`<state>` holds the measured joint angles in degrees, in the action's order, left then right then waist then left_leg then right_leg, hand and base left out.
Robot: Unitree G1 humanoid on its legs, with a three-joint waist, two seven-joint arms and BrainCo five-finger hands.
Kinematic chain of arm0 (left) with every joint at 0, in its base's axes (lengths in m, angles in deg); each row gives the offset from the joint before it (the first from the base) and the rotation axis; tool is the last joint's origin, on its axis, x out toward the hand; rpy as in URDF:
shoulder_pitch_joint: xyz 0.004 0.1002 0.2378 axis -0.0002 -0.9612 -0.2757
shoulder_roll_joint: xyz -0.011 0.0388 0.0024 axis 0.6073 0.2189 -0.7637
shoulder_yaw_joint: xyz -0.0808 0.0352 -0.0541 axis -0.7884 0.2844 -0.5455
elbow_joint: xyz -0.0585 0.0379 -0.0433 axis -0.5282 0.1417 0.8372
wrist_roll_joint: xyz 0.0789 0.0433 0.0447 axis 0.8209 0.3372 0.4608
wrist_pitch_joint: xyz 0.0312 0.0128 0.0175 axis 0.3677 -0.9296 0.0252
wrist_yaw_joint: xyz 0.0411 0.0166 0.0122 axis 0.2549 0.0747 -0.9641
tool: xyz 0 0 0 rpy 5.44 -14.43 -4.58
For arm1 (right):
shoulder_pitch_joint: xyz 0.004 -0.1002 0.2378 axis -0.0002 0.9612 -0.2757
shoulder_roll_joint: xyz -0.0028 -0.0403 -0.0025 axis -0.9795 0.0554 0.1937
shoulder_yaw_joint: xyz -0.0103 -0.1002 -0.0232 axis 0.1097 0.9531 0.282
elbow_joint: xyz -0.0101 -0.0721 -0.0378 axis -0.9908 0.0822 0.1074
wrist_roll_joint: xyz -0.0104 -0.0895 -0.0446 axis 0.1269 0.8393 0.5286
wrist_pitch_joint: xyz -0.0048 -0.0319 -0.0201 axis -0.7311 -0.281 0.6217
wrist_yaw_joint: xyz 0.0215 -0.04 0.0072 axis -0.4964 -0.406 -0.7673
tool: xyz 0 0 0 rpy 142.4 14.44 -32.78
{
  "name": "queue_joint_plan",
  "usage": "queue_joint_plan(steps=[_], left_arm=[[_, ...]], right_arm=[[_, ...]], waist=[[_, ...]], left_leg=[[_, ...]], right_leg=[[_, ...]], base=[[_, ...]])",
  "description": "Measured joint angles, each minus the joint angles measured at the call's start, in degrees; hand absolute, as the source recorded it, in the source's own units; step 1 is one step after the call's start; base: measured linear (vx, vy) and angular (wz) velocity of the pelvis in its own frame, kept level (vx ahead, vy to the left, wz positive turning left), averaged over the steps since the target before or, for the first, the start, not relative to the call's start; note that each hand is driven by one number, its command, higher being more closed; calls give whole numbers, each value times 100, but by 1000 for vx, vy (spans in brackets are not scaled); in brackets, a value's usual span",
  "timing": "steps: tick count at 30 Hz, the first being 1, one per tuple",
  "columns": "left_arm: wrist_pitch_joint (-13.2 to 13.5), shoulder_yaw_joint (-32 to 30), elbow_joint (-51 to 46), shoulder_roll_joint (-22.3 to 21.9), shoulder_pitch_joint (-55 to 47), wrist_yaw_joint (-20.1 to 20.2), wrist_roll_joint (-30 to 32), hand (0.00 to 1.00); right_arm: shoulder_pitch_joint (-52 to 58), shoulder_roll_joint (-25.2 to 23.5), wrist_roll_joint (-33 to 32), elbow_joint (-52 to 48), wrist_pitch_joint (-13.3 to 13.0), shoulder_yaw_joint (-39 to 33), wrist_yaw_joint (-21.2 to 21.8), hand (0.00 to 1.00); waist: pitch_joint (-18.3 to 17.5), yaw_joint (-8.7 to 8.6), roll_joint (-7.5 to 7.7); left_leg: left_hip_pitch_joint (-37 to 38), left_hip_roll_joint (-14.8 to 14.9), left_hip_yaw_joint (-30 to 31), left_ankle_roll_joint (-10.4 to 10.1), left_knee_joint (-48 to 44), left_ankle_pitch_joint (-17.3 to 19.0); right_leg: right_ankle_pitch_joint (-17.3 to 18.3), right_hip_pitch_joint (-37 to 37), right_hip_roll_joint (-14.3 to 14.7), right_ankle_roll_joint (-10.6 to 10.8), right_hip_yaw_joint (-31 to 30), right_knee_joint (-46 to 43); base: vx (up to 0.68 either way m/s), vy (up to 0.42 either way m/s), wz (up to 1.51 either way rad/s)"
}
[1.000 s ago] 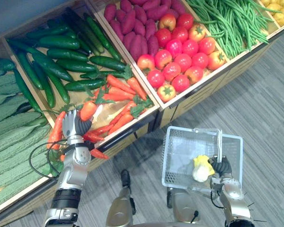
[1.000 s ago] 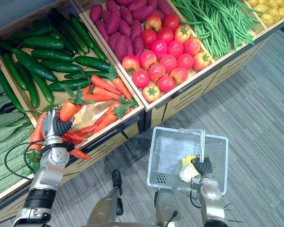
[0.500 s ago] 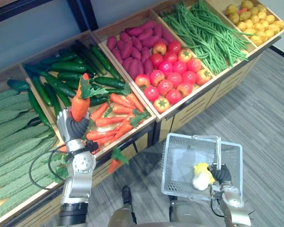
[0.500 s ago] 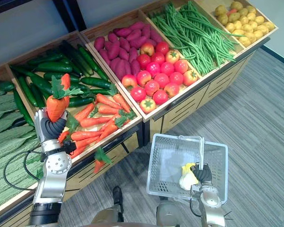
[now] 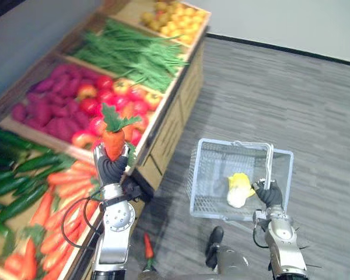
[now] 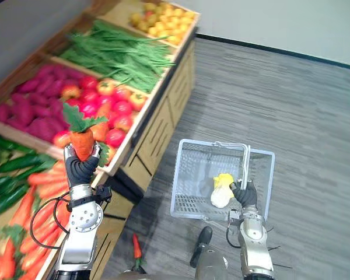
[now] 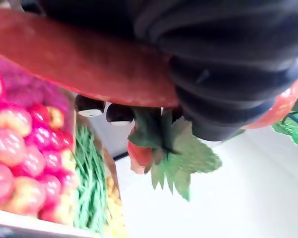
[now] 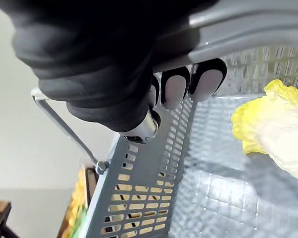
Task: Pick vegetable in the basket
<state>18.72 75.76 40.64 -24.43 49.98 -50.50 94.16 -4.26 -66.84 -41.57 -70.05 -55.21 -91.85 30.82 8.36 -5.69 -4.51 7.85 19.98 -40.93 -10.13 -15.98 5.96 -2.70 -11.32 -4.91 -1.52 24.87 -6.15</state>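
The left hand is squeezing a carrot, holding it straight up with the green leaves on top. The carrot is hanging well to the left of the basket. The right hand is gripping the basket's handle. I think the carrot needs carrying rightward, over the basket.

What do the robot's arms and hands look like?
Both arms are silver-grey metal. The left arm has a round, disc-shaped joint just below the wrist, and the right arm has a rounded casing there. The left hand and the right hand each wear a dark ribbed cover over the back and wrist. The fingers are dark with pale grey pads on the rounded tips.
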Motion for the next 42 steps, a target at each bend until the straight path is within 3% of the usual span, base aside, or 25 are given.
queue_joint_plan(steps=[1, 2, 3, 5, 6, 7, 8, 10, 16, 21, 27, 28, 35, 42], left_arm=[[8, 113, 57, 0, 20, 22, -7, 100], [55, 491, 488, -24, 47, 136, -160, 100], [55, 574, 527, -5, 44, 180, -228, 100], [56, 614, 534, -10, 48, 234, -233, 100], [56, 612, 589, 11, 47, 233, -280, 100], [55, 617, 648, 16, 43, 232, -287, 100], [31, 1012, 795, 207, 33, 322, -332, 100], [15, 1195, 810, 202, 97, 357, -332, 100], [-29, 1390, 1069, 266, 213, 369, -262, 100], [-159, 1676, 1594, 258, 401, 536, -5, 100], [-307, 1851, 2229, 294, 429, 610, 374, 100], [-333, 1903, 2339, 296, 443, 614, 428, 0], [-517, 1999, 3041, 324, 548, 756, 635, 0], [-551, 1996, 3190, 338, 608, 839, 695, 0]], right_arm=[[50, 5, -7, -90, 1, 11, -2, 100], [198, 39, -336, -435, 1, 118, -9, 100], [197, 98, -449, -559, -1, 124, -7, 100], [156, 135, -538, -685, -5, 126, -8, 100], [79, 52, -557, -735, -3, 203, -8, 100], [65, 28, -574, -743, -3, 298, -8, 100], [133, 41, -806, -964, -22, 1006, 147, 100], [157, -98, -893, -1061, -22, 1043, 199, 100], [7, -136, -1106, -1066, -21, 1542, 431, 100], [-36, -136, -1295, -1066, -19, 1713, 415, 100], [-34, -120, -1411, -1065, -2, 1905, 379, 100], [-34, -107, -1579, -1065, -2, 1947, 380, 100], [-47, -28, -2229, -1064, -2, 2524, 520, 100], [-43, -8, -2205, -1064, 2, 2828, 664, 100]], waist=[[-4, -5, -16], [20, 18, -33], [18, 17, -36], [67, 24, 38], [140, 66, 117], [170, 117, 163], [12, 278, 55], [38, 274, 199], [-14, 313, 236], [-41, 257, 245], [-243, 153, 368], [-261, 154, 374], [-267, 101, 384], [-318, 47, 468]], left_leg=[[-106, 130, 85, 45, -413, -6], [-655, 539, 1212, 426, -2388, -217], [-936, 373, 1427, 499, -2593, 76], [-1254, 124, 1426, 732, -2565, 276], [-1503, -366, 1848, 885, -2259, 606], [-1526, -640, 2176, 894, -1970, 696], [-1323, -1328, 3125, 730, 18, 370], [-1212, -1469, 2990, 803, 209, 319], [-570, -1746, 2787, 866, 1345, -90], [-511, -1729, 2801, 849, 1536, -112], [-526, -1730, 2836, 847, 1554, -114], [-532, -1730, 2843, 847, 1553, -114], [-575, -1721, 2934, 828, 1547, -129], [-604, -1721, 2985, 822, 1553, -147]], right_leg=[[3, 48, 36, -3, -70, 46], [91, 448, 251, -168, -674, 194], [71, 479, 227, -139, -806, 184], [65, 505, 171, -120, -996, 154], [163, 670, 132, -88, -1328, 217], [174, 754, 103, -72, -1447, 236], [-40, 910, 251, 401, -2225, 563], [-101, 898, 117, 459, -2349, 670], [-73, 927, -18, 508, -2529, 743], [-82, 949, 5, 522, -2504, 848], [-95, 995, -15, 532, -2498, 982], [-95, 995, -17, 531, -2495, 990], [-98, 991, -7, 526, -2469, 1016], [-100, 992, -9, 525, -2413, 1026]], base=[[288, -12, -144], [339, 45, -150], [393, 90, -155], [195, 93, -57], [140, 113, -61], [258, 374, -201], [190, 333, -181], [159, 252, -85], [95, 68, -12], [52, -1, -3], [13, 1, 1], [0, 0, 0], [-46, -17, 4], [-12, -6, 4]])
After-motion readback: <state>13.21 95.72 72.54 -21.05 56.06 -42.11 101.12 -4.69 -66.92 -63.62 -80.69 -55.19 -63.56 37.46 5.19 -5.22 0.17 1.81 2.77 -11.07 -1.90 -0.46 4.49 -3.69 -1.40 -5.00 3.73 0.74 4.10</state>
